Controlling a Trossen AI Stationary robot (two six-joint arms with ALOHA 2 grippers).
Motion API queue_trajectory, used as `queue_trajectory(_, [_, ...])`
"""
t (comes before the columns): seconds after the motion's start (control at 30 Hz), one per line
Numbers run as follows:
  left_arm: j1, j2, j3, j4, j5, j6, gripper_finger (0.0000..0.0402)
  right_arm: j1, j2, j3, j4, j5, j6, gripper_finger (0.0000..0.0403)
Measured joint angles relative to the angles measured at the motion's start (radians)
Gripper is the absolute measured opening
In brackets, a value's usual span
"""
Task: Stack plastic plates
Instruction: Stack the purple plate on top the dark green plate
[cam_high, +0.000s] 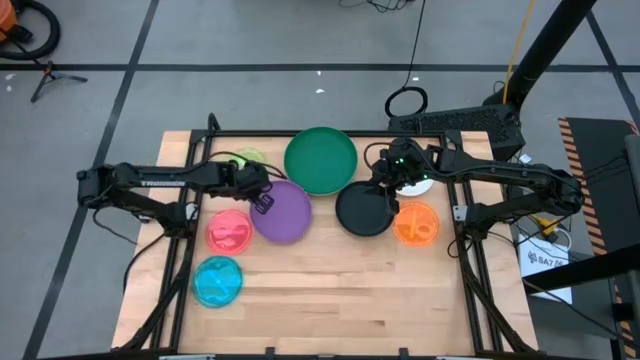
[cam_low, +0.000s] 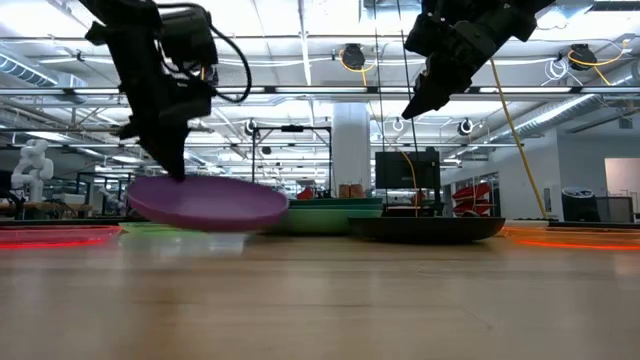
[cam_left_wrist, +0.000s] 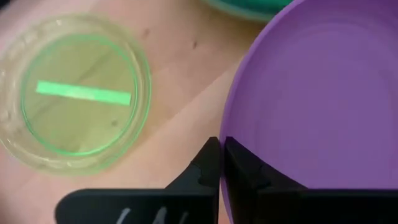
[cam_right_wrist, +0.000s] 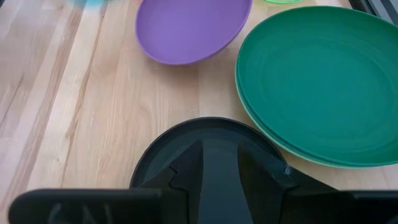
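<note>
My left pincer (cam_left_wrist: 219, 163) is pinched shut on the near rim of the purple plate (cam_high: 281, 210), and in the low view that plate hangs tilted just off the bench (cam_high: 330, 300), its far edge drooping. My right pincer (cam_high: 392, 186) hovers above the black plate (cam_high: 364, 211); its fingers stand partly open.

The green stack (cam_high: 320, 159) sits at the back of the bench, just beside both medium plates; from the right wrist a lighter rim shows under the green one. The yellow-green plate (cam_left_wrist: 74, 93) lies behind my left arm, pink (cam_high: 230, 232) and blue (cam_high: 217, 281) sit nearer the front, orange (cam_high: 417, 224) is on the right, and a white one (cam_high: 420, 186) peeks out beneath my right arm.

I judge purple is bound for the green stack. To do it well I should keep the rim grip firm, lift enough for the sagging edge to clear the green rim, centre it, then lower before releasing, so it nests flat rather than sliding.
</note>
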Motion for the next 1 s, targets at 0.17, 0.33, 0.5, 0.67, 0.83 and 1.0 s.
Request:
queue_trajectory(0.17, [0.0, -0.064, 0.027, 0.001, -0.002, 0.033, 0.0009, 0.0, 0.0, 0.0, 0.0, 0.0, 0.0, 0.0093])
queue_trajectory(0.33, [0.007, -0.1, 0.084, 0.04, -0.045, 0.057, 0.0009, 0.0, 0.0, 0.0, 0.001, 0.0, -0.001, 0.0093])
queue_trajectory(0.5, [0.061, -0.083, 0.144, 0.154, -0.06, 0.17, 0.0008, 0.0, 0.0, 0.0, 0.001, 0.0, -0.005, 0.0093])
queue_trajectory(0.67, [0.16, -0.032, 0.191, 0.259, -0.051, 0.287, 0.0008, 0.0, 0.0, 0.0, 0.0, 0.0, -0.004, 0.0093])
queue_trajectory(0.83, [0.246, 0.066, 0.261, 0.316, -0.021, 0.359, 0.0008, 0.0, 0.0, 0.0, 0.0, 0.0, -0.001, 0.0093])
queue_trajectory(1.0, [0.295, 0.182, 0.342, 0.313, -0.018, 0.414, 0.0008, 0.0, 0.0, 0.0, -0.001, 0.0, -0.006, 0.0093])
